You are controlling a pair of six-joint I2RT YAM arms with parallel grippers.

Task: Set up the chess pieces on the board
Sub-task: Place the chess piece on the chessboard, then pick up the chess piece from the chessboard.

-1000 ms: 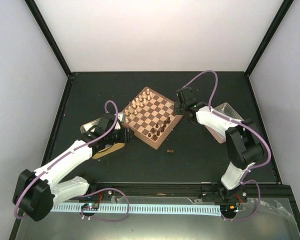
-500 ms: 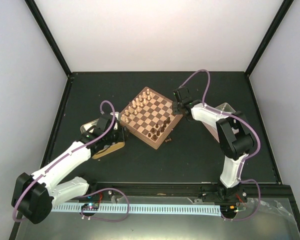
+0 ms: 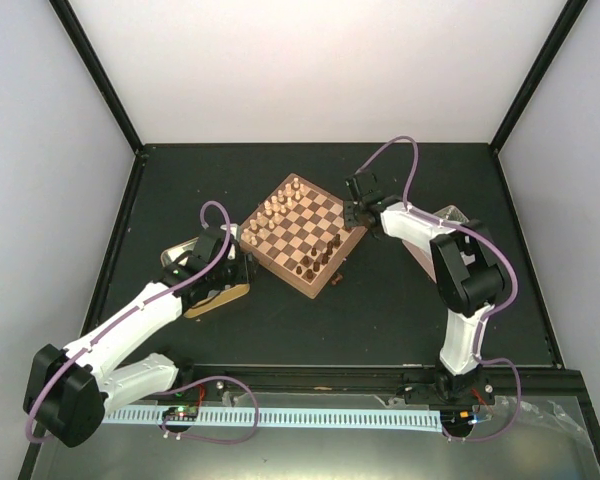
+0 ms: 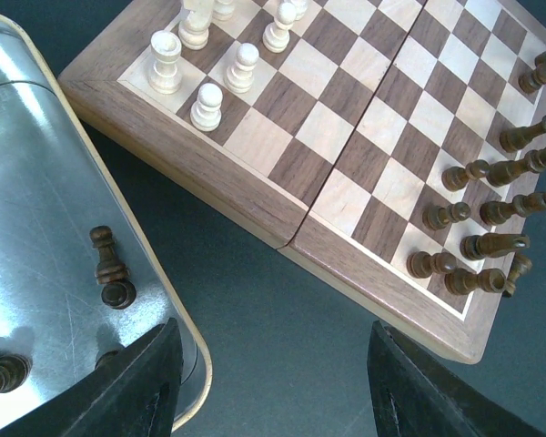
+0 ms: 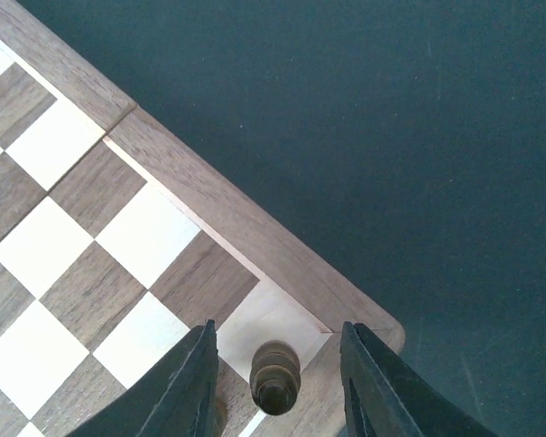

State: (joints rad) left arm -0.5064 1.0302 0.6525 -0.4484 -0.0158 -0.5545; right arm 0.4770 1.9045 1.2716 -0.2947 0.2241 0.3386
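Observation:
The board lies turned like a diamond at the table's middle. Cream chessmen stand along its left edge and dark chess pieces along its near right edge. My right gripper is open over the board's right corner. One dark piece stands upright on the corner light square between the jaws, untouched. My left gripper is open and empty over the bare mat, between a metal tray and the board's rim. Three dark pieces show in that tray.
A loose dark piece lies on the mat by the board's near right edge. A second metal tray sits at the right, partly under my right arm. Black frame rails border the mat.
My right gripper has moved only slightly left over the board's right corner. The loose dark piece on the mat lies closer to the board than a second ago. My left arm barely shifted.

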